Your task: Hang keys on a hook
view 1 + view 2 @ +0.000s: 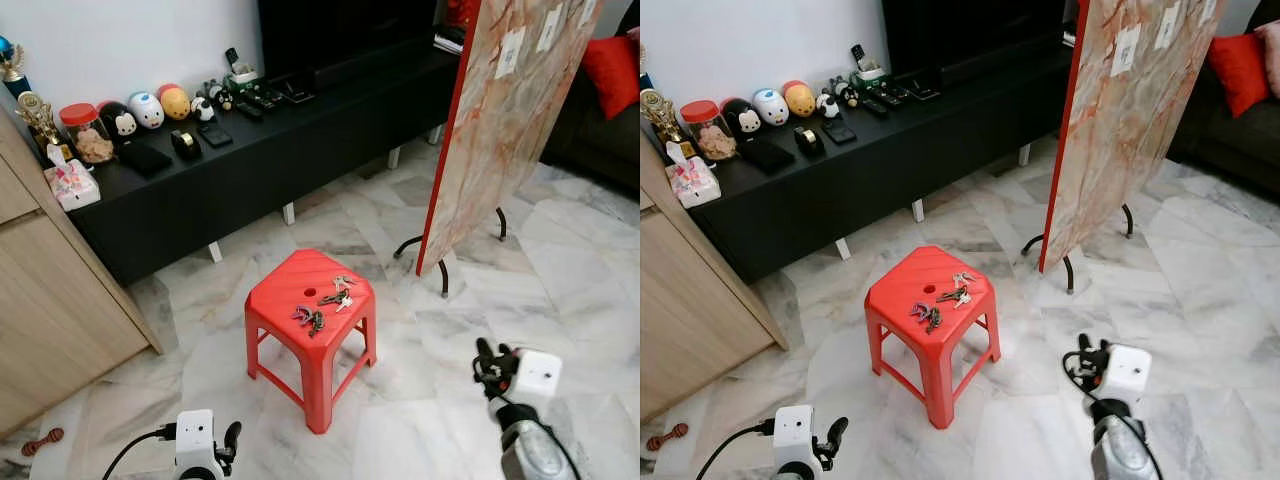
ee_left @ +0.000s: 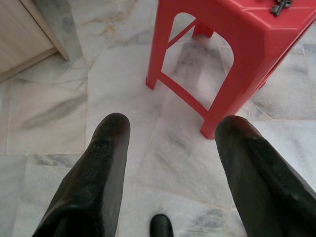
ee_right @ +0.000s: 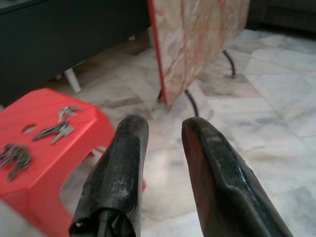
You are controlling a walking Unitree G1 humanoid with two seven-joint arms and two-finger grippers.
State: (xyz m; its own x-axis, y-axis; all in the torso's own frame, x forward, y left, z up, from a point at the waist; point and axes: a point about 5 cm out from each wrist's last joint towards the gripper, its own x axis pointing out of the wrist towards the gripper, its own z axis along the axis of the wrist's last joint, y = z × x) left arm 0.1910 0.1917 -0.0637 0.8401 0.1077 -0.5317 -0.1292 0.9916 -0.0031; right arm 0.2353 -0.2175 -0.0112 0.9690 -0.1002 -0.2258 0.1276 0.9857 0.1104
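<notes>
A red plastic stool [image 1: 290,282] stands on the marble floor in front of me. Two bunches of keys lie on its seat, one [image 1: 337,296] nearer the far right edge and one [image 1: 309,319] nearer the front. Behind the stool to the right, a tall marble-patterned board [image 1: 505,130] leans on a black stand, with small white hook plates [image 1: 510,52] near its top. My left gripper [image 1: 230,440] hangs low at the stool's front left, open and empty. My right gripper [image 1: 487,352] is low to the stool's right, open by a narrow gap and holding nothing.
A long black bench [image 1: 250,160] with toys, jars and remotes runs along the back wall. A wooden cabinet [image 1: 40,300] stands at the left. A dark sofa with a red cushion [image 1: 612,70] is at the far right. A small red object [image 1: 40,440] lies on the floor.
</notes>
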